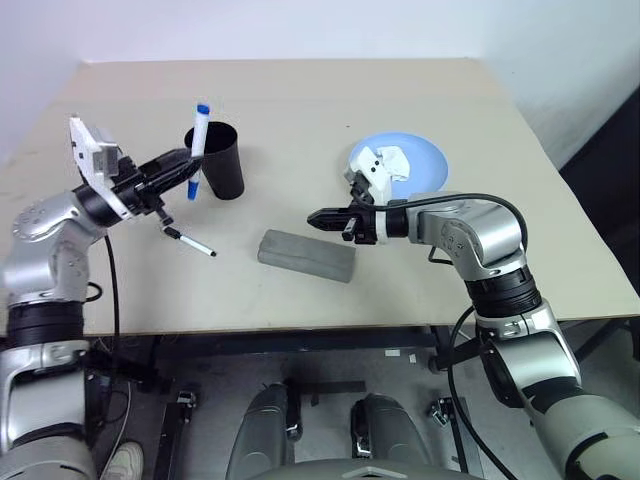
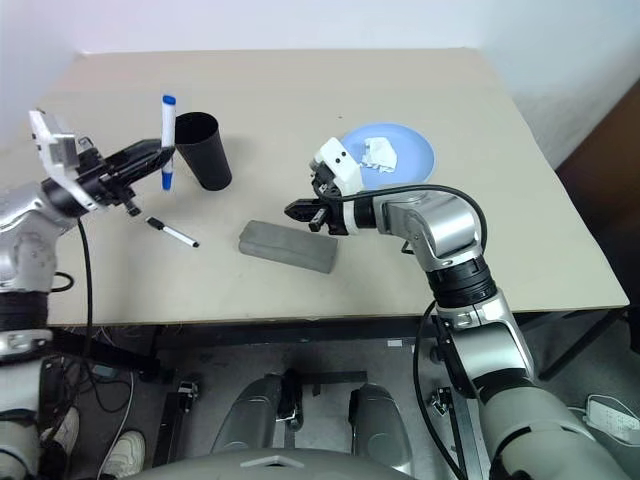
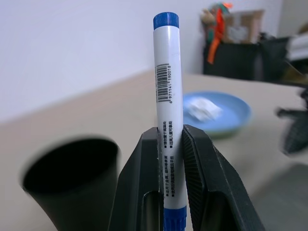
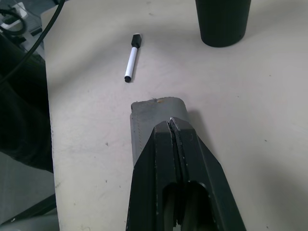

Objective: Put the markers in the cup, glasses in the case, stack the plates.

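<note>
Left wrist view reveals blue marker (image 3: pixel 168 110) barcode.

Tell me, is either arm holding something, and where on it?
The left pincer grips the blue marker near its lower end, upright. The right pincer is shut, empty.

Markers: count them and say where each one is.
2. The blue marker stands upright in the left gripper, beside the cup. The black marker lies on the table, between the cup and the table's near edge. None seems hidden.
</note>
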{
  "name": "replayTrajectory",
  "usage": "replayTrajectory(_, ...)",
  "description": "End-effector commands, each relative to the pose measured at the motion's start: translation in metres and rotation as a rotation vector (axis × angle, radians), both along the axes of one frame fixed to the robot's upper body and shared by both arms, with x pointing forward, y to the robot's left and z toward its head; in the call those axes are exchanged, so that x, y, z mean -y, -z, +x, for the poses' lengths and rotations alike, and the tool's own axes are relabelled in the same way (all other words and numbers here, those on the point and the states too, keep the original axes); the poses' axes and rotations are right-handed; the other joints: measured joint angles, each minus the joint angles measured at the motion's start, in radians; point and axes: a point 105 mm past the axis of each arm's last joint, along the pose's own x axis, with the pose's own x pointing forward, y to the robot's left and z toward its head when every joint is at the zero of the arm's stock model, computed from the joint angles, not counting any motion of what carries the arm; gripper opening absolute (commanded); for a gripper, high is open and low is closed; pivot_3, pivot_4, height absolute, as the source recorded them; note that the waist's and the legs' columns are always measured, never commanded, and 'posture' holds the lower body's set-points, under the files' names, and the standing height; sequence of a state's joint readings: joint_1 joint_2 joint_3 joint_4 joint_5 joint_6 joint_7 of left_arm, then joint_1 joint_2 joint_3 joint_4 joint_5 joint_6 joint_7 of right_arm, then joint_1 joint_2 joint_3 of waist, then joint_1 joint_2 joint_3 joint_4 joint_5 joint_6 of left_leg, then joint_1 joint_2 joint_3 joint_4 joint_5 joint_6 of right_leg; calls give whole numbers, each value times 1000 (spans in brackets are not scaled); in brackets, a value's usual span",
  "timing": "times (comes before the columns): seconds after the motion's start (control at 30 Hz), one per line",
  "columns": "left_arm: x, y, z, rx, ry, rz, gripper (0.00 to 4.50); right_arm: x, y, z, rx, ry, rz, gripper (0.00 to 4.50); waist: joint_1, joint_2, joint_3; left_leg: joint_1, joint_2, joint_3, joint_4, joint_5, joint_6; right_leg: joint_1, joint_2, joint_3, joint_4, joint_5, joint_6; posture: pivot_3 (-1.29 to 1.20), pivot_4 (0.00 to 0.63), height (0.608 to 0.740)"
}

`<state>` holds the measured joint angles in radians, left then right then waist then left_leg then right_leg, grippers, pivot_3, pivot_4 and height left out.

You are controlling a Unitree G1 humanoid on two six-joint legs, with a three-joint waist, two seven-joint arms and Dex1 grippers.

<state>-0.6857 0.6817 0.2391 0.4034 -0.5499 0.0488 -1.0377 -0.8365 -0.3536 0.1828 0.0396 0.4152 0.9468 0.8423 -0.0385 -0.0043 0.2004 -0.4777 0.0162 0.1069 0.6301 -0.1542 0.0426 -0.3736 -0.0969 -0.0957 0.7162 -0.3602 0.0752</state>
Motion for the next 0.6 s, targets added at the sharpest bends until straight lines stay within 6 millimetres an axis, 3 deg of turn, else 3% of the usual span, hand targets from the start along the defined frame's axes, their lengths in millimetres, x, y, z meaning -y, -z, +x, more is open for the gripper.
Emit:
replayTrajectory(0.03,-4,-31,12,149,-99,-28,282,-4,-13,1,52,-7,28,0,2,0,0,0,0,0,0,0,0,0,0,0,0,0,0,0,150,707)
replayTrajectory(0.27,5,-57,46,272,-236,-76,282,-3,-13,9,61,39,27,0,3,0,0,-2,0,2,-1,4,4,1,0,0,0,0,0,0,150,707)
replayTrajectory(0.47,0,-60,63,275,-366,-128,282,1,-9,12,68,69,7,0,-2,-1,0,-2,0,3,-1,3,5,0,0,0,0,0,1,0,150,707)
replayTrajectory(0.6,-8,-47,73,193,-428,-165,282,5,-9,12,70,84,8,0,-2,-2,1,-2,0,2,-1,3,5,0,0,0,0,0,1,0,150,707)
